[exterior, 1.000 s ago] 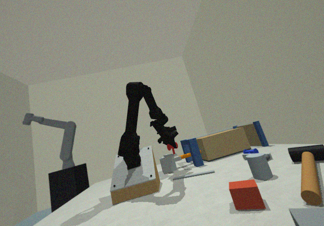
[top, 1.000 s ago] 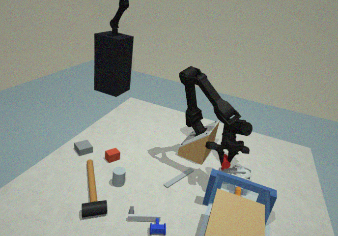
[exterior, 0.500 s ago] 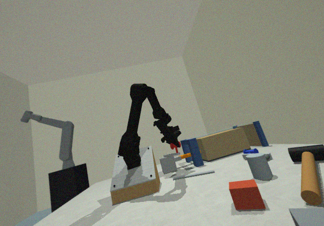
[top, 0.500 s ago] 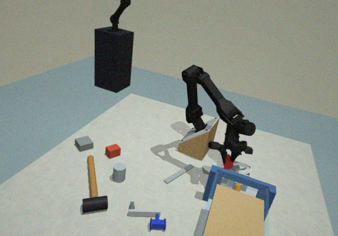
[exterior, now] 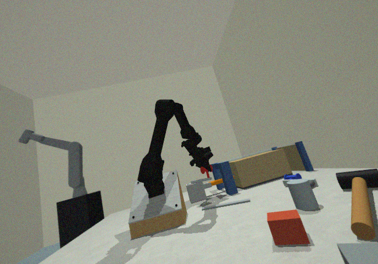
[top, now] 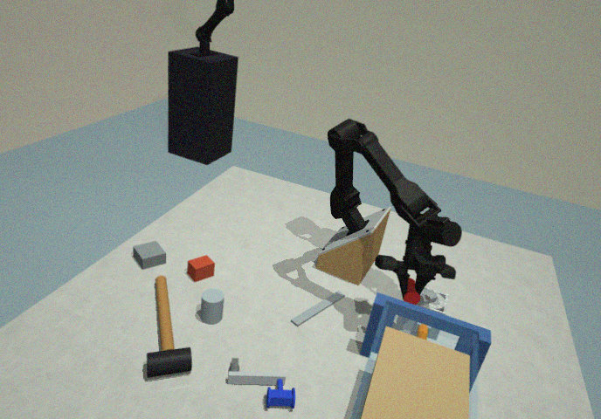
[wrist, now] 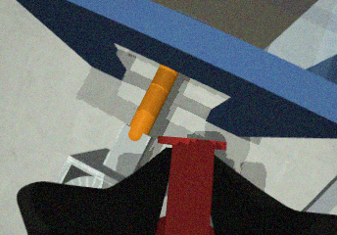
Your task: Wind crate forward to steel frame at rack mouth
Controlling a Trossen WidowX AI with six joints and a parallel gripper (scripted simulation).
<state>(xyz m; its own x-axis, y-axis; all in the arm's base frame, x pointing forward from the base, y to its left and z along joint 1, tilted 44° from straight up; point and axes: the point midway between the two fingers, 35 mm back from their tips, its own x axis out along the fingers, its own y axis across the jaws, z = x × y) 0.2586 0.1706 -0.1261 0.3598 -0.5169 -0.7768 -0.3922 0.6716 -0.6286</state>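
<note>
My gripper [top: 411,291] [exterior: 209,168] [wrist: 187,155] is shut on a red T-shaped handle [top: 411,297] [exterior: 207,174] [wrist: 191,196], whose stem points down in the exterior view. The handle is above the bench, close to the winch [top: 435,300] [exterior: 196,192] [wrist: 85,183]; in the wrist view it is right of the winch. Whether the stem touches anything is unclear, and the round hole is not visible. An orange rod [top: 424,332] [exterior: 216,182] [wrist: 152,98] runs from the winch through the blue frame [top: 432,316] [exterior: 229,177] [wrist: 201,41]. The tan crate [top: 415,375] [exterior: 261,168] is behind the frame and looks flat.
A flat grey bar [top: 317,309] [exterior: 227,204] lies left of the rack. Farther left are a grey crank-like bar [top: 257,378], a blue tool [top: 280,397], a mallet [top: 169,363], a grey cylinder [top: 211,308], a red block [top: 201,268] and a grey block [top: 149,254].
</note>
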